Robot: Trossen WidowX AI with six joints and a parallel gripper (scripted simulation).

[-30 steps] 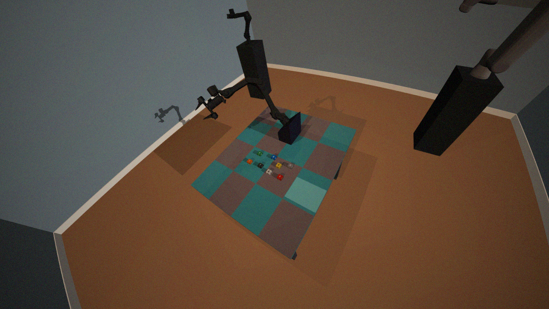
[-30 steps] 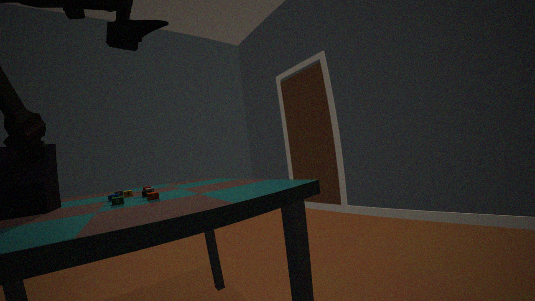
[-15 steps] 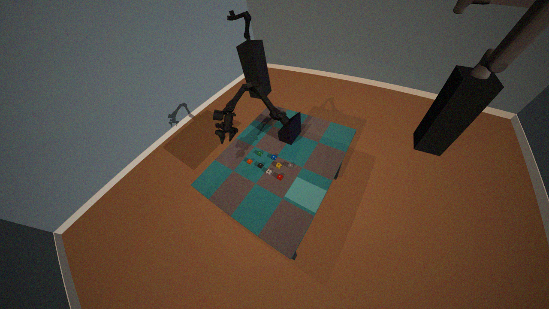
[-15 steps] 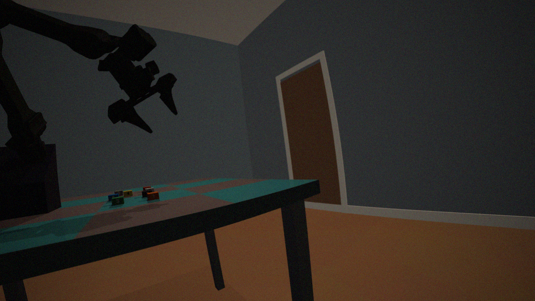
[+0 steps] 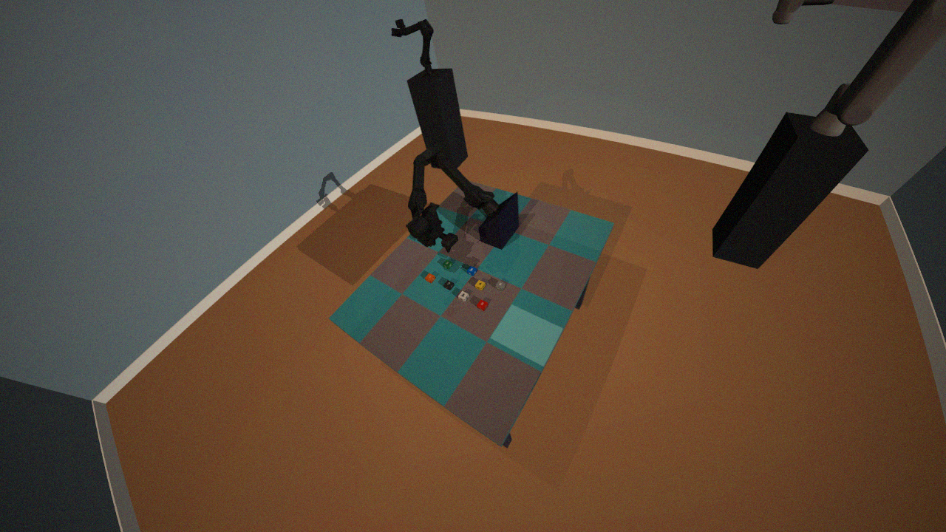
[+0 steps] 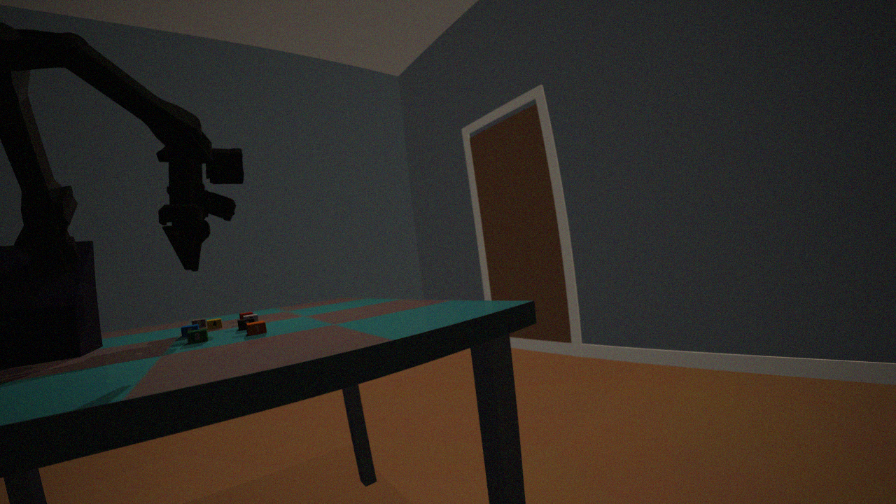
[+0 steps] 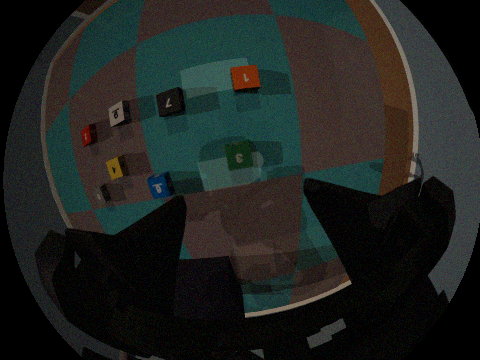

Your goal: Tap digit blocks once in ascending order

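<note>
My gripper [image 7: 246, 194] [image 6: 192, 269] is open and empty, pointing down high above the table. In the wrist view the green block [image 7: 239, 155] [image 5: 447, 264] [image 6: 197, 336], which looks like 3, lies just beyond the gap between the fingertips. The orange 1 block [image 7: 245, 77] [image 5: 429, 278] and black 7 block [image 7: 170, 102] [image 5: 448, 284] are farther out. The blue block [image 7: 160, 185] [image 5: 471, 270] and white block [image 7: 118, 113] [image 5: 463, 296] each show 6 or 9. The yellow 4 block [image 7: 117, 167], red block [image 7: 88, 135] and grey block [image 7: 103, 193] are at left; the last two digits are unreadable.
The checkered table [image 5: 405, 324] [image 6: 400, 325] carries the dark arm base [image 5: 499, 224] behind the blocks. A black pedestal [image 5: 440, 119] with another arm stands beyond the table. A second pedestal [image 5: 787, 191] stands at the right. Shadows fall over the tabletop.
</note>
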